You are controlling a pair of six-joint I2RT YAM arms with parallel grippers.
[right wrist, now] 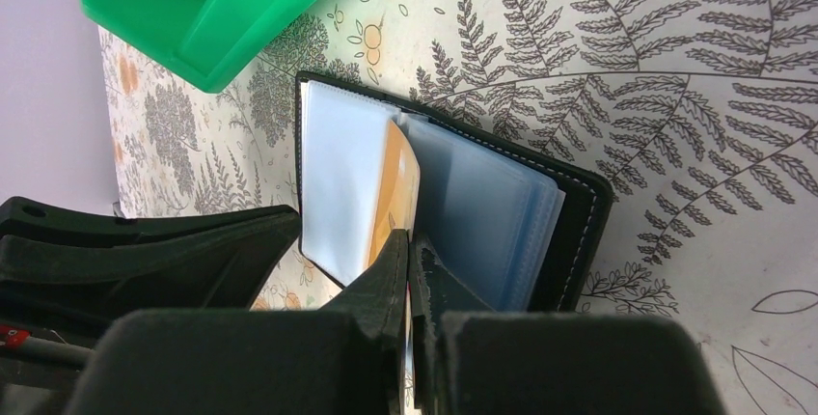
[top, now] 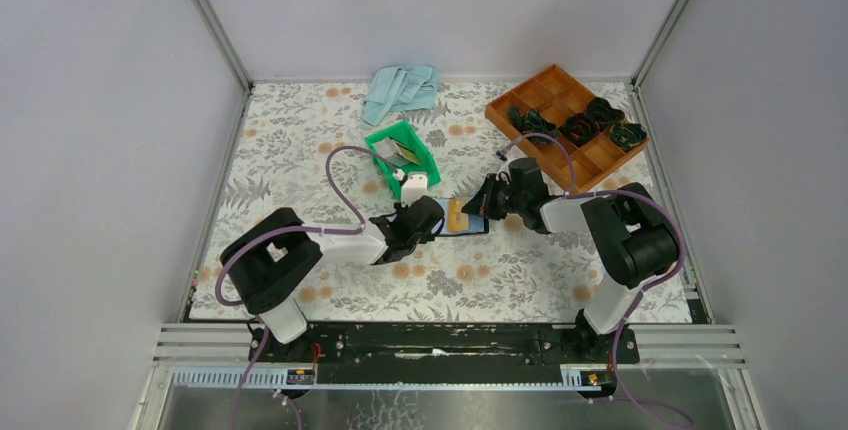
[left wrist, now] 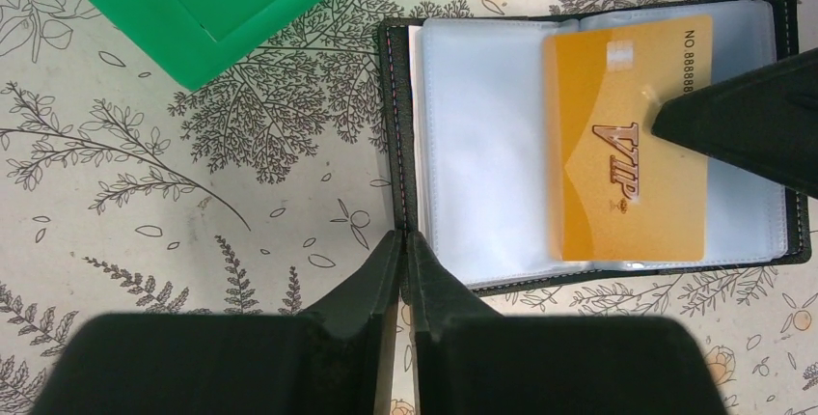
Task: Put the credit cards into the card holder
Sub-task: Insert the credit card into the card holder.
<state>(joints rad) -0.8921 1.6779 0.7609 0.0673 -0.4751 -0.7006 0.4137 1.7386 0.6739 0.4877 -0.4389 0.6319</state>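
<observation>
At one corner of the card holder (left wrist: 482, 145), the left gripper (left wrist: 402, 241) sits clenched. Inside the holder, the clenched right gripper (right wrist: 409, 246) rests its tip on the gold credit card (left wrist: 617, 212).

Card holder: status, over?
Left end effector shut, tips at edge of open card holder. Right end effector shut, tip pressing gold card at clear sleeve. Green bin beside, nothing blocking.

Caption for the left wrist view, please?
Open card holder, gold card on its sleeve touched by the shut right gripper; shut left gripper at its edge.
</observation>
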